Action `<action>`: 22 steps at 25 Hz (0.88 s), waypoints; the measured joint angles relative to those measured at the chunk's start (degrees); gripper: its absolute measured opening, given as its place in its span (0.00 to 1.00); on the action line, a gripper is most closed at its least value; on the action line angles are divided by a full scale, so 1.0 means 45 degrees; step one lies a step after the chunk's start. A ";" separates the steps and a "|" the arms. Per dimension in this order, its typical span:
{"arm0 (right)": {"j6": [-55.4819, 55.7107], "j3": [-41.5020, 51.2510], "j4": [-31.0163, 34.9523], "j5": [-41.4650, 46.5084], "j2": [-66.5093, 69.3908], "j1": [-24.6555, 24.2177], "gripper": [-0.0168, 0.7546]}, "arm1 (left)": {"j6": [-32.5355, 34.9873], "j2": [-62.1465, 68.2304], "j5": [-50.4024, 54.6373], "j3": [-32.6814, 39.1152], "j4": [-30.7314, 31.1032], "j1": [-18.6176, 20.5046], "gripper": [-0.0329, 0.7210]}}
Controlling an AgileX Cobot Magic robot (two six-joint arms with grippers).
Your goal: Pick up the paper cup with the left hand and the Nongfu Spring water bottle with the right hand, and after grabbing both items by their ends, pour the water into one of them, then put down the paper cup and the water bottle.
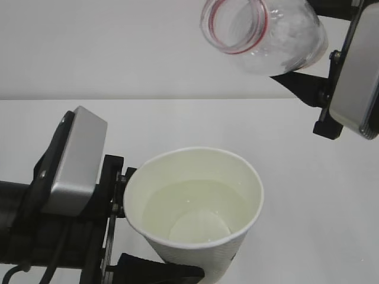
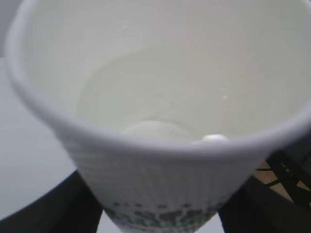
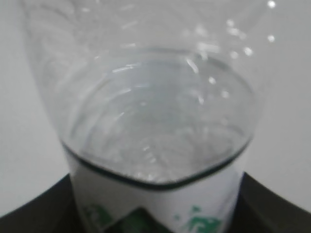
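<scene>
Pour step looks finished or pausing: no stream falls from the bottle mouth. Left gripper (image 1: 127, 228) holds the paper cup (image 1: 195, 207) by its lower end, cup upright, water (image 1: 198, 204) pooled inside. Right gripper (image 3: 155, 221) clasps the Nongfu Spring water bottle (image 1: 266, 32) at its labelled base, neck tilted slightly up, above and beyond the cup.

Next: right the bottle, lower both to the tabletop (image 1: 308, 177), release.

Cup: thin ribbed white paper, rolled rim. Bottle: clear ribbed plastic, red neck ring.

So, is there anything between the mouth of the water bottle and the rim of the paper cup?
No. In the exterior view, the stretch between the water bottle's mouth and the paper cup's rim shows only the bare white table and wall behind it.
</scene>
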 joint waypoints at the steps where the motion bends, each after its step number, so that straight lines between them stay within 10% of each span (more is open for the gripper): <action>1: 0.0188 0.0000 0.0000 0.0000 0.0000 0.0000 0.63 | 0.0000 0.0000 0.0000 0.0000 0.0000 0.0000 0.69; 22: 0.3274 0.0000 0.0022 0.0000 0.0000 0.0000 0.63 | 0.0000 0.0000 0.0000 0.0000 0.0000 0.0000 0.69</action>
